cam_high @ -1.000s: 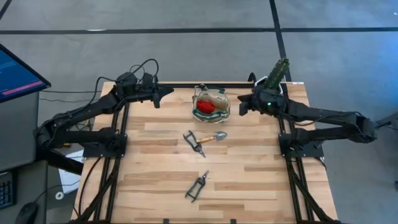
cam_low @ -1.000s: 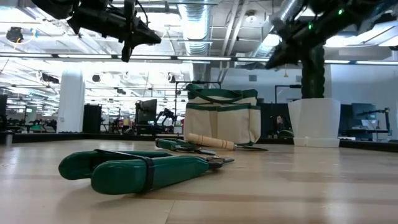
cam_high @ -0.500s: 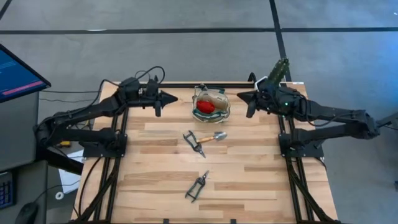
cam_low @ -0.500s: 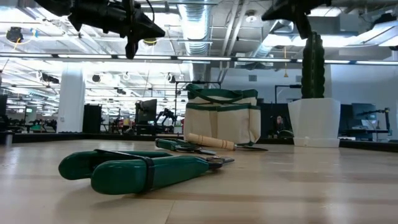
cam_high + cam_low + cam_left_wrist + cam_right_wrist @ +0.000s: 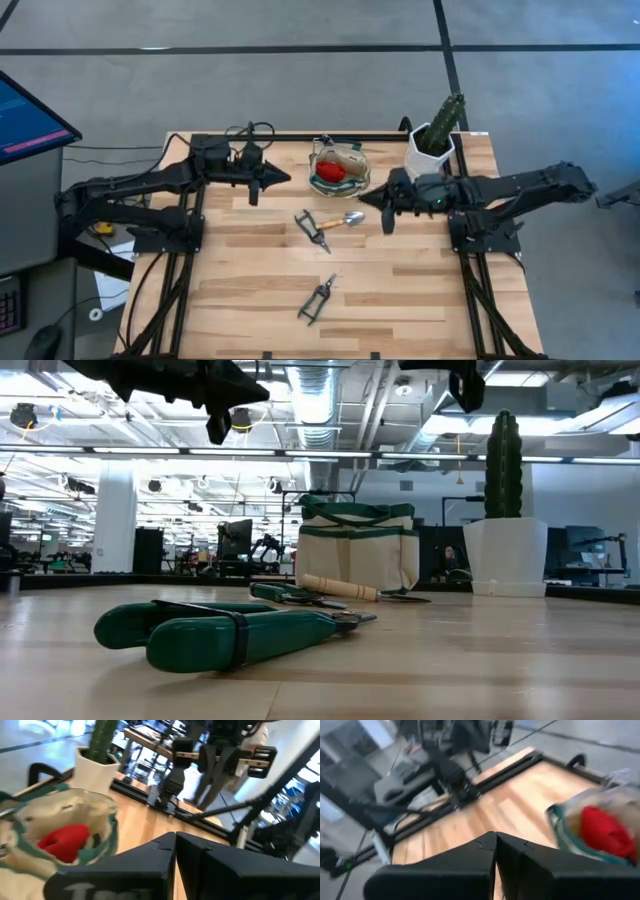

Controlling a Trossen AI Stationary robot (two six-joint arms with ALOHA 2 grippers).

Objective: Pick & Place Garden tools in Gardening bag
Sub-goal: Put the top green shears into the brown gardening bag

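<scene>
The cream gardening bag (image 5: 340, 168) with green trim stands at the table's far middle, a red-headed tool (image 5: 331, 172) inside it. A wooden-handled trowel (image 5: 345, 220) and a thin tool (image 5: 313, 229) lie on the table near the bag's near side. Green-handled pruning shears (image 5: 318, 298) lie nearer the front edge. My left gripper (image 5: 288, 178) is shut and empty, in the air left of the bag. My right gripper (image 5: 363, 200) is shut and empty, in the air right of the bag's near side, above the trowel's blade end.
A white pot with a green cactus (image 5: 436, 140) stands at the far right corner, behind my right arm. Bare wooden tabletop (image 5: 400, 300) lies around the shears. A monitor (image 5: 25, 115) stands off the table's left.
My left gripper has gone toward the table's right and near edges, closer to the bag. My right gripper has swung from beside the cactus pot toward the near edge and the left, ending over the trowel's blade. Both stay shut. The tools and the bag have not moved.
</scene>
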